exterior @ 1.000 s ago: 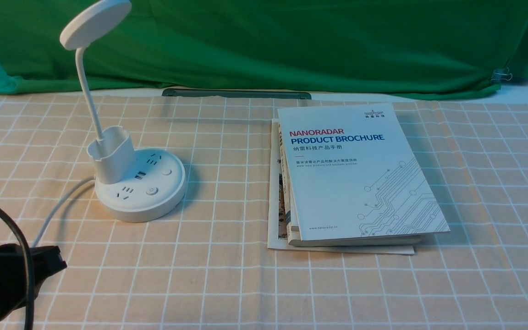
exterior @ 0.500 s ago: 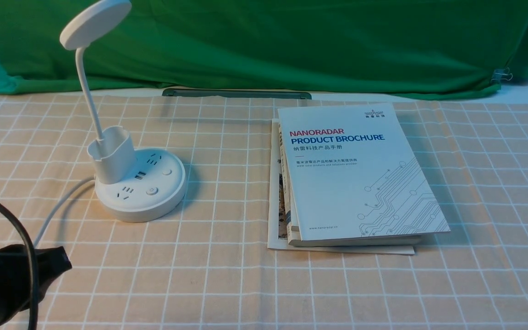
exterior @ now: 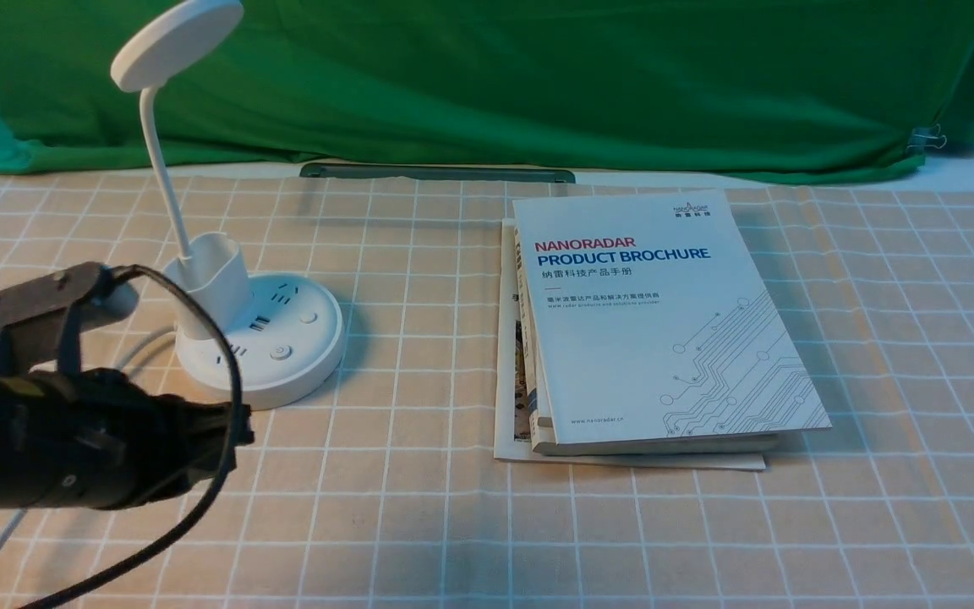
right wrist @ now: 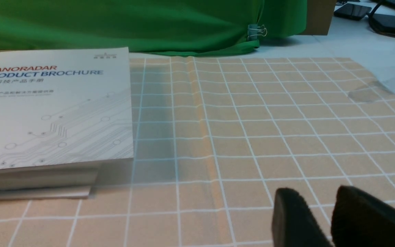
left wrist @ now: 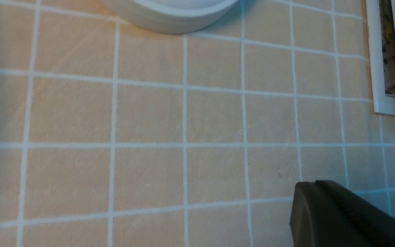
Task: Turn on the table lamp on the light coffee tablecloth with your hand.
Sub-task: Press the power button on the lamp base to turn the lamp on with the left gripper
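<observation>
The white table lamp (exterior: 271, 338) stands at the left on the light coffee tablecloth (exterior: 707, 524), its disc head (exterior: 176, 42) up on the thin neck and its pen cup behind the buttons. Its head looks unlit. My left gripper (exterior: 238, 427) is the black hand; it hovers just in front and to the left of the base, fingers pressed together and empty. In the left wrist view its tip (left wrist: 315, 187) is over bare cloth, with the base rim (left wrist: 170, 17) ahead. My right gripper (right wrist: 321, 195) rests low over the cloth, slightly open and empty.
A stack of books topped by a white brochure (exterior: 648, 321) lies right of the lamp; it also shows in the right wrist view (right wrist: 53, 113). Green cloth (exterior: 538, 85) hangs behind. The lamp's white cord (exterior: 115, 372) runs left under my left arm.
My left arm has swung up, forward and right from the lower left corner toward the lamp base. The lamp and the books have not moved.
</observation>
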`<act>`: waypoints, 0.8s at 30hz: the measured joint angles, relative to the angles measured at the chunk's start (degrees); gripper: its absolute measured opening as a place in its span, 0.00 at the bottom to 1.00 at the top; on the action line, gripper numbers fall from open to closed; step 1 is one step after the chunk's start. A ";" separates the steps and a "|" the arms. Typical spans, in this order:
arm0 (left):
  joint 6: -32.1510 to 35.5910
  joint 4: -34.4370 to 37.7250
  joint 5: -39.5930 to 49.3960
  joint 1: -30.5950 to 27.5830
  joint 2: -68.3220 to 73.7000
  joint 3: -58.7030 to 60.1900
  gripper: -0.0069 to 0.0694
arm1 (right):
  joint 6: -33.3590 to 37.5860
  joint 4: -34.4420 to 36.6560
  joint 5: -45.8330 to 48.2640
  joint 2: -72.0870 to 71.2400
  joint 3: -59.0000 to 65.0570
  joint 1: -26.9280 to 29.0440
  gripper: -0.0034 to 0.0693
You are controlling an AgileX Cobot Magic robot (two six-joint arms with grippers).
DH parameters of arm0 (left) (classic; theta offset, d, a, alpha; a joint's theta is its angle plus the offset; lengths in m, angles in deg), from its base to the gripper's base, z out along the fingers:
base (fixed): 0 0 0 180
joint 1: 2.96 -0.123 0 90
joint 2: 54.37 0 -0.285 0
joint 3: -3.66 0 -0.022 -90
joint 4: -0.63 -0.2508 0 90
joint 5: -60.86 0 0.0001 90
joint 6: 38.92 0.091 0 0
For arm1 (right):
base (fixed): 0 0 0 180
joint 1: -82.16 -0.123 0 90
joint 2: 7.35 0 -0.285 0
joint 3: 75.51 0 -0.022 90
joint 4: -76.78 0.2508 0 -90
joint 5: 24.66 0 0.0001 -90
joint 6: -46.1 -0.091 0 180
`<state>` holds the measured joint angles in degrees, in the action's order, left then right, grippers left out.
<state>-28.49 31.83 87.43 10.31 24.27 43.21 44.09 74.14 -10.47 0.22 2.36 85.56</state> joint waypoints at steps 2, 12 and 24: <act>-2.61 -3.53 -1.62 2.20 3.94 -3.39 0.09 | 0.00 0.00 0.00 0.00 0.00 0.00 0.38; -19.55 -28.04 -1.59 4.26 24.41 -25.68 0.08 | 0.01 0.00 0.00 0.00 0.00 0.00 0.38; -20.66 -32.93 0.05 4.21 39.03 -38.13 0.08 | 0.01 0.00 0.00 0.00 0.00 0.00 0.38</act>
<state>-49.15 -1.09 87.49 14.51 63.29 5.08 44.10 74.14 -10.47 0.22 2.36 85.56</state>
